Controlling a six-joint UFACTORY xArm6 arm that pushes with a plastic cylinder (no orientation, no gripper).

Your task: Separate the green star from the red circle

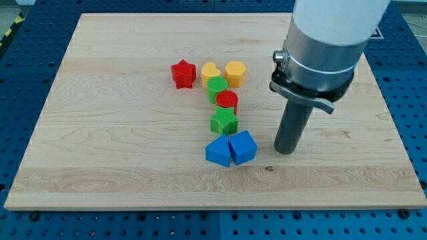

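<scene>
The green star (224, 122) lies near the board's middle, touching the red circle (227, 101) just above it. My tip (285, 151) rests on the board to the view's right of the green star, about a block's width clear of the blue blocks and a little lower than the star.
A green circle (217, 88) touches the red circle from above. A yellow heart (211, 71) and yellow hexagon (235, 73) sit above that, with a red star (183, 73) to their left. Two blue blocks (231, 149) lie just below the green star. The wooden board (100, 133) sits on a blue perforated table.
</scene>
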